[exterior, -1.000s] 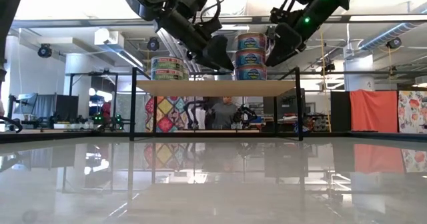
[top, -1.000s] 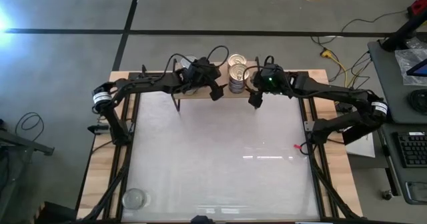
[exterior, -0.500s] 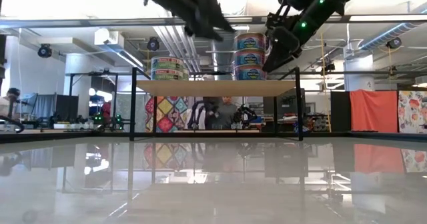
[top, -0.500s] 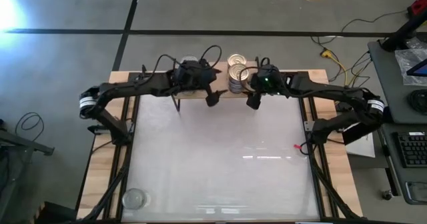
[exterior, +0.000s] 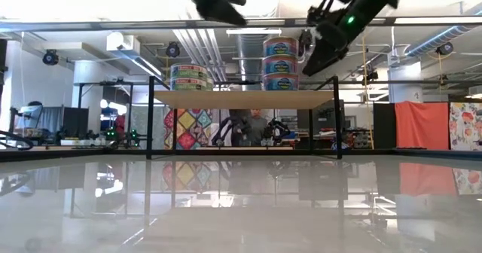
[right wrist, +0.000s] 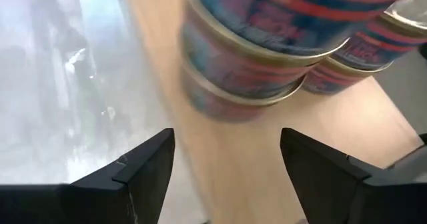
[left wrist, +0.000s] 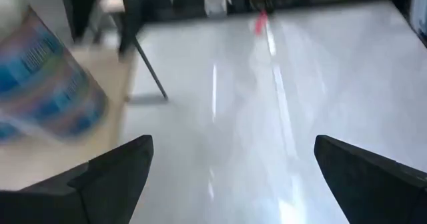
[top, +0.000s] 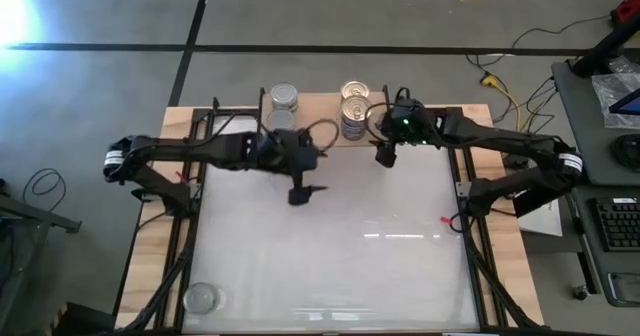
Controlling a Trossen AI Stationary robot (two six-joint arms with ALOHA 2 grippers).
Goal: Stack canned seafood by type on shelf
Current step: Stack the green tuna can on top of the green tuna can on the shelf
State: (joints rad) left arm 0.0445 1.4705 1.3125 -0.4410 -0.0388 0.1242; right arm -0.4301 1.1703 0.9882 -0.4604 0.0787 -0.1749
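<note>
the right tool (top: 383, 154), fingers apart and empty, hovers just beside the gold-topped cans (top: 353, 116) stacked on the light-wood shelf (exterior: 245, 99). best to back off straight, without brushing the smooth round tins. left tool (top: 300, 195), spread wide, hangs over the glossy tabletop (top: 330, 246). silver-topped cans (top: 284, 98) stand apart.

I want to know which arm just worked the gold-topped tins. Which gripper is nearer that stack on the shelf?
Right. The right gripper hangs open just beside the gold-topped stack at the shelf front edge. The left gripper is open, farther off over the white table.
</note>
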